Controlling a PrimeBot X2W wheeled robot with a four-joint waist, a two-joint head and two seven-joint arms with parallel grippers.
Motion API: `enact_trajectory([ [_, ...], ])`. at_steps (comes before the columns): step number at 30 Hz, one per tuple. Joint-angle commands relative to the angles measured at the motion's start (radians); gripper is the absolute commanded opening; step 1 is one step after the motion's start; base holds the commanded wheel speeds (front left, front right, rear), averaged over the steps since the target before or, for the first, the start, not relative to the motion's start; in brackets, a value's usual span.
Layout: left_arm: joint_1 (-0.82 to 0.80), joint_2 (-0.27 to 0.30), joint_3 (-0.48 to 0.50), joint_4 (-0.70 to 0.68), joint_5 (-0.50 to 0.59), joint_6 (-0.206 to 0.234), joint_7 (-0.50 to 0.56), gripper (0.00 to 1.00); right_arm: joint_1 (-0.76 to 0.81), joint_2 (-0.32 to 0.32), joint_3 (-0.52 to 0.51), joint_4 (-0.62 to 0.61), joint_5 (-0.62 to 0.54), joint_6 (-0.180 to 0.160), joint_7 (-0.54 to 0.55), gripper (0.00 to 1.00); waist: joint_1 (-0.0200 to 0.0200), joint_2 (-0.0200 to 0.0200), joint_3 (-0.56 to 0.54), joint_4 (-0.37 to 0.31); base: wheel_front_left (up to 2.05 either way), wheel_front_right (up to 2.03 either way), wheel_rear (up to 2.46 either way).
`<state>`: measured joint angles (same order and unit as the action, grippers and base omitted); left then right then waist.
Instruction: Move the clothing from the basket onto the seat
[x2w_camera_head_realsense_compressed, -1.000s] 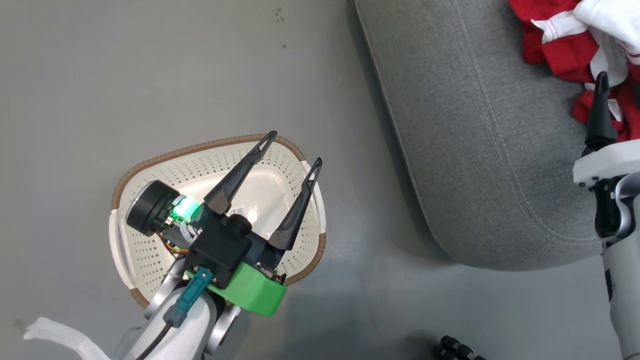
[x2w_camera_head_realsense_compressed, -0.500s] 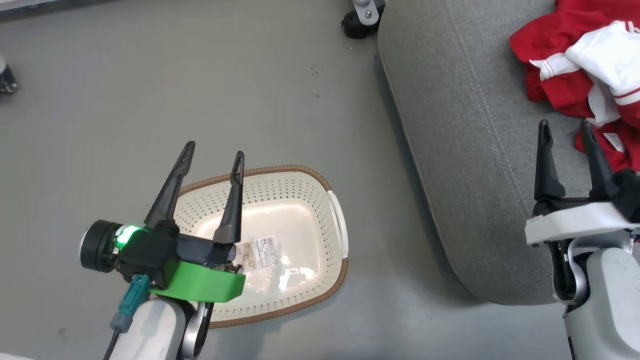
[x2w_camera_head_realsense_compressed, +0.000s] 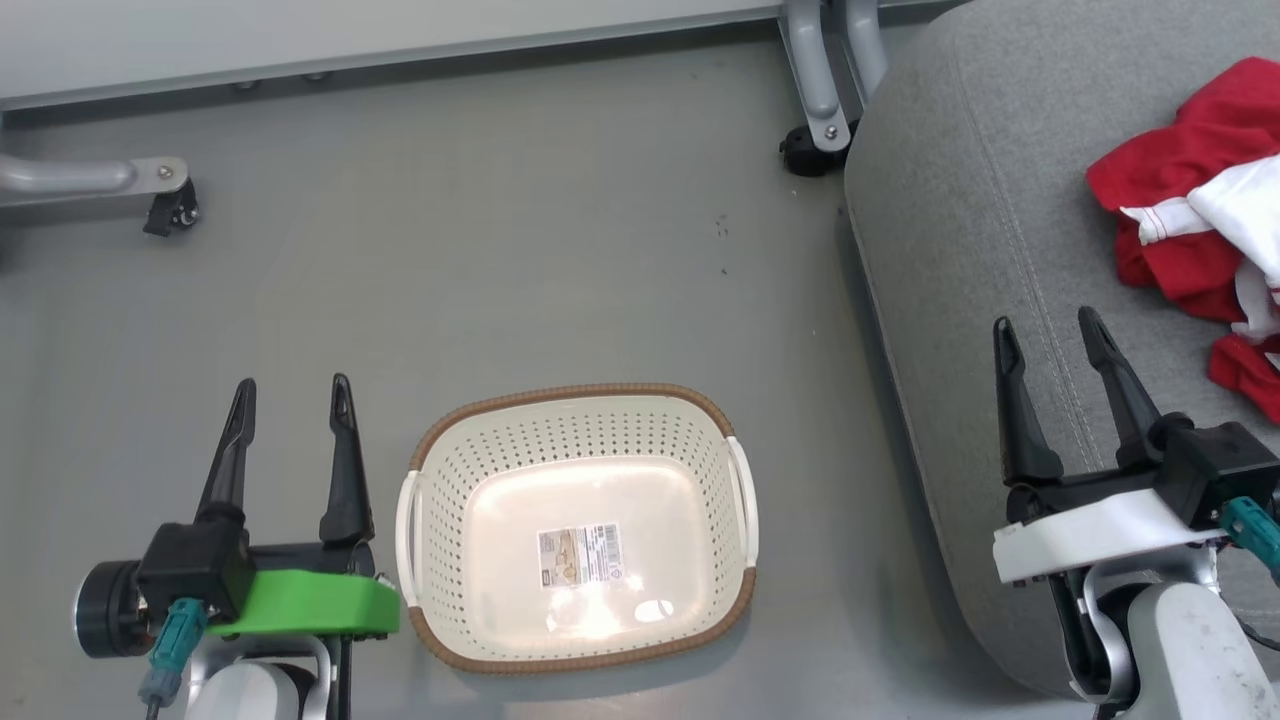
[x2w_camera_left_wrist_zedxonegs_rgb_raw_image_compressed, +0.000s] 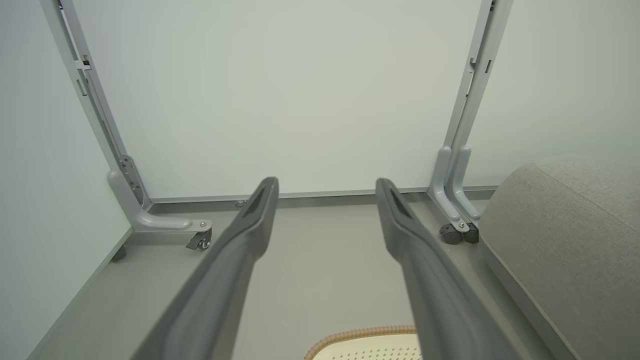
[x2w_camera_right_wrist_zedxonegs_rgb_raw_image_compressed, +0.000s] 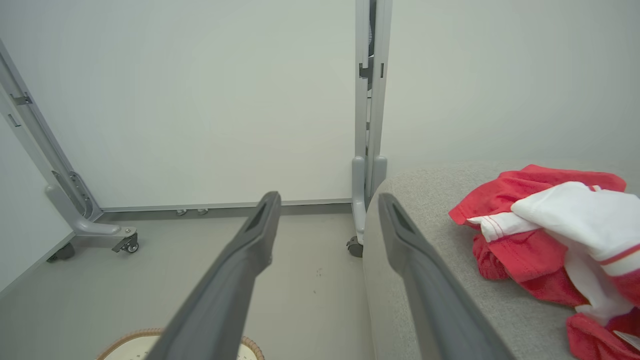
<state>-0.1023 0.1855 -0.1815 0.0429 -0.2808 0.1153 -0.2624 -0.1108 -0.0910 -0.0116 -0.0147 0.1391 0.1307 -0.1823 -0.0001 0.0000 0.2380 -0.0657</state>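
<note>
Nearest the robot, the left gripper (x2w_camera_head_realsense_compressed: 292, 383) hovers over the grey floor (x2w_camera_head_realsense_compressed: 520, 260) just left of the basket (x2w_camera_head_realsense_compressed: 570, 392), its two dark fingers spread wide with nothing between them. The right gripper (x2w_camera_head_realsense_compressed: 1045, 320) hangs over the near left edge of the seat (x2w_camera_head_realsense_compressed: 940, 260), fingers equally wide and holding nothing. Between the two arms the basket stands upright on the floor, close to the seat's left edge but apart from it, and a label (x2w_camera_head_realsense_compressed: 580, 557) shows on its pale bottom. Farther on, the clothing (x2w_camera_head_realsense_compressed: 1170, 190) lies crumpled on top of the seat, toward its right side and well beyond the right gripper's fingertips. It is red cloth with a white panel folded over it, and the heap runs off the picture's right edge, so it may be one garment or several; I cannot tell. Beyond the basket, two grey frame feet on castors (x2w_camera_head_realsense_compressed: 165, 195) (x2w_camera_head_realsense_compressed: 815, 140) rest on the floor, the right one just beside the seat's far left corner. A pale wall panel (x2w_camera_head_realsense_compressed: 300, 40) closes off the far side.
</note>
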Motion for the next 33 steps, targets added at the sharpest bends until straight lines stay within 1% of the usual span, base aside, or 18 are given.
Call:
enact_trajectory([
  [1,0.022,-0.003,0.012,0.005,0.009,-0.002,-0.003,1.00,0.025,0.000,0.005,-0.014,-0.007,0.000,0.009,1.00,0.0001,0.0000,-0.040,0.031,0.00,0.00,0.00],
  [8,0.098,-0.021,0.038,0.019,0.036,-0.026,-0.003,1.00,0.092,0.009,0.021,-0.059,-0.014,0.000,0.047,1.00,0.0001,0.0000,-0.093,0.042,0.00,0.00,0.00],
  [18,0.167,-0.039,0.059,0.049,0.071,-0.054,-0.003,1.00,0.164,0.018,0.027,-0.079,-0.002,0.000,0.083,1.00,0.0001,0.0000,-0.161,0.040,0.00,0.00,0.00],
  [33,0.209,-0.055,0.080,0.082,0.089,-0.078,-0.003,1.00,0.234,0.030,0.026,-0.101,-0.010,0.000,0.109,1.00,0.0001,0.0000,-0.205,0.037,0.00,0.00,0.00],
])
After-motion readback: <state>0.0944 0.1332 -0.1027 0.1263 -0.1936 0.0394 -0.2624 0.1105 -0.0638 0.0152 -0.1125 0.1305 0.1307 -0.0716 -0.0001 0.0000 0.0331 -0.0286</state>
